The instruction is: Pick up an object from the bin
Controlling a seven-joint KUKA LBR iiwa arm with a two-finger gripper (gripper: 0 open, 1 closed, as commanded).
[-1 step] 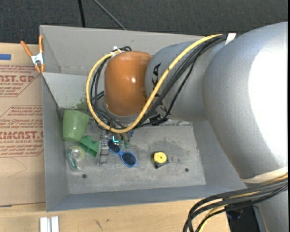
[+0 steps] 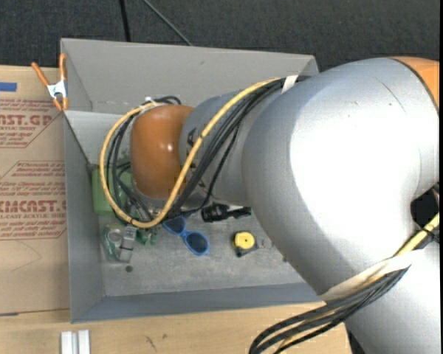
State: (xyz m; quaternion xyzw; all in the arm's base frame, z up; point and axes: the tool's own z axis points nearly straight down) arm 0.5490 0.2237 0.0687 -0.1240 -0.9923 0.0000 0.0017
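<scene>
A pair of blue sunglasses (image 2: 190,237) lies on the bin floor near the front, just below the arm's wrist. To their right sits a small round yellow thing (image 2: 243,243). A black thing (image 2: 222,212) pokes out from under the arm above them. At the front left lies a small clear and green item (image 2: 119,244), with a little green piece (image 2: 145,235) beside it. A flat green thing (image 2: 101,191) stands against the left wall.
The big grey arm reaches in from the right and covers most of the bin. Its orange wrist cover, ringed by yellow and black cables, hangs over the left middle of the floor. A strip of bare floor shows along the front wall.
</scene>
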